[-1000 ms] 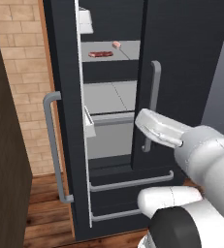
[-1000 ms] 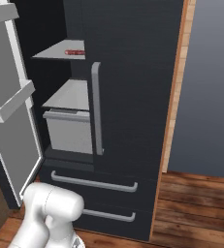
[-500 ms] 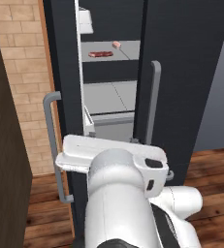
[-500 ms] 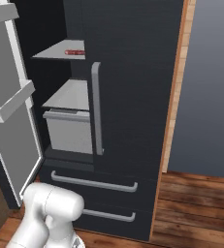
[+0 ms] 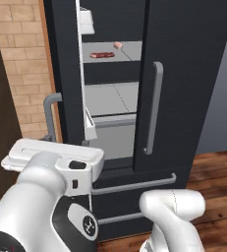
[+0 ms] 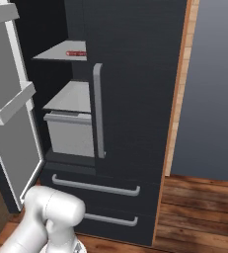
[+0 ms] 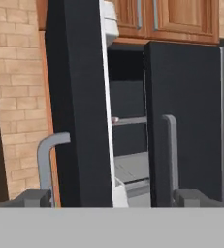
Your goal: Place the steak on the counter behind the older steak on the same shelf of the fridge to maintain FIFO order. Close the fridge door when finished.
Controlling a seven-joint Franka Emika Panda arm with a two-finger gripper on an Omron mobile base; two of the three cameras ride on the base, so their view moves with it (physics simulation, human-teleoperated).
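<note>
The pink steak is being kept behind the older steak on the shelf, while the spread, empty end effector is being aimed at the fridge door for closing.

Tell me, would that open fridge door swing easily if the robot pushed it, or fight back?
The left door is tall and slab-like, so it probably feels heavy yet stiff. It stands ajar on its side hinge, so a push on its outer face near the grey handle should likely swing it smoothly. The smooth face may let the gripper slide.
</note>
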